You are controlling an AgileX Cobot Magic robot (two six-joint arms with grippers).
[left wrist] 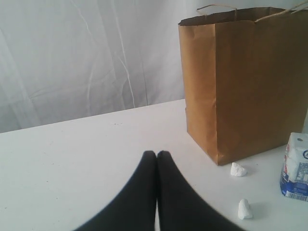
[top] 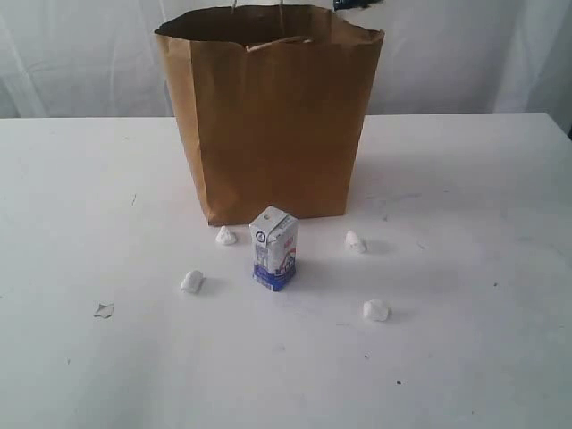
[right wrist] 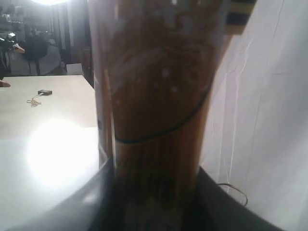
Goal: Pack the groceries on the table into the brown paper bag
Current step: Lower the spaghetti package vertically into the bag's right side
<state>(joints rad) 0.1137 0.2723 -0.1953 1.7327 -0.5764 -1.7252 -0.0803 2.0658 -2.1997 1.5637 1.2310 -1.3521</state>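
The right gripper [right wrist: 154, 207] is clamped on the long spaghetti pack [right wrist: 159, 86], which is seen too close to place against the brown paper bag [top: 273, 125]. The left gripper [left wrist: 157, 161], fingers pressed together and empty, is held level well above the table off the bag's left side. The small white-blue carton [top: 273, 248] stands just in front of the bag. With nothing bracing the bag, the long pack could snag its rim or handles and tip it onto the carton.

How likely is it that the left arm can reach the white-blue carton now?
Probably yes: the carton stands clear of the bag, only small white lumps nearby; the left claw, shut, must open first.
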